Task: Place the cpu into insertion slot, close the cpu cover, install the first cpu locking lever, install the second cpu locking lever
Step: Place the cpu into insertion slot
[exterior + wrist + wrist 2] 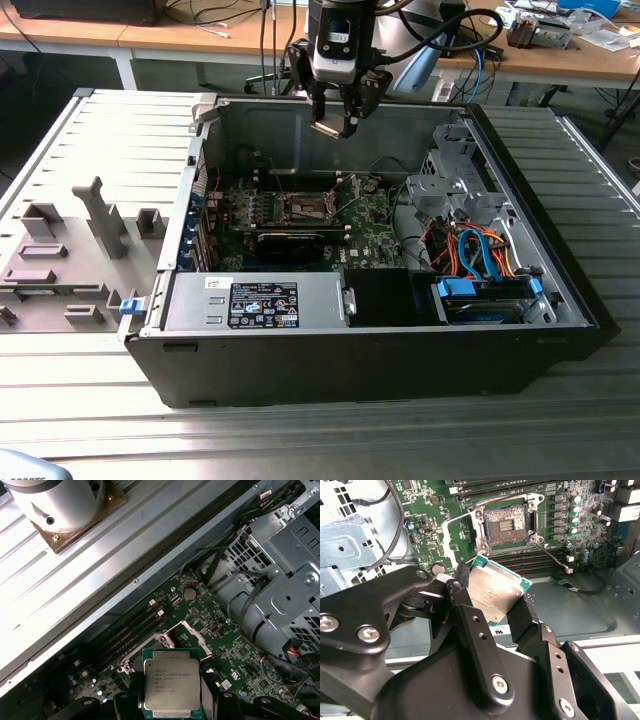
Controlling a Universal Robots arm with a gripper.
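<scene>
One black gripper (335,124) hangs over one black and grey computer case (350,370) that lies open on its side on a ribbed grey metal table (300,440). The claw pinches one small flat square cpu (325,127) with a silvery-grey metal top and a green edge. In the second wrist view its two black fingers (470,625) press on opposite edges of the chip, one on each side, and the chip sits tilted between them.

In the exterior view the cpu is held in the air, well above the single green motherboard (375,235) on the case floor and near the case's far wall. It touches nothing but the two fingers.

The one insertion slot (506,522), a small dark square socket with a silvery metal rim, lies bare on the board, with its field of golden contacts in plain sight. The one cpu cover (454,536), a thin silvery metal frame plate, stands raised on its hinge just beside the socket, not lying over it. In the first wrist view the chip hangs in front of the socket, and the raised cover shows just past the chip's edge.

One round silvery coin cell (189,594) sits on the board, apart from the socket.
</scene>
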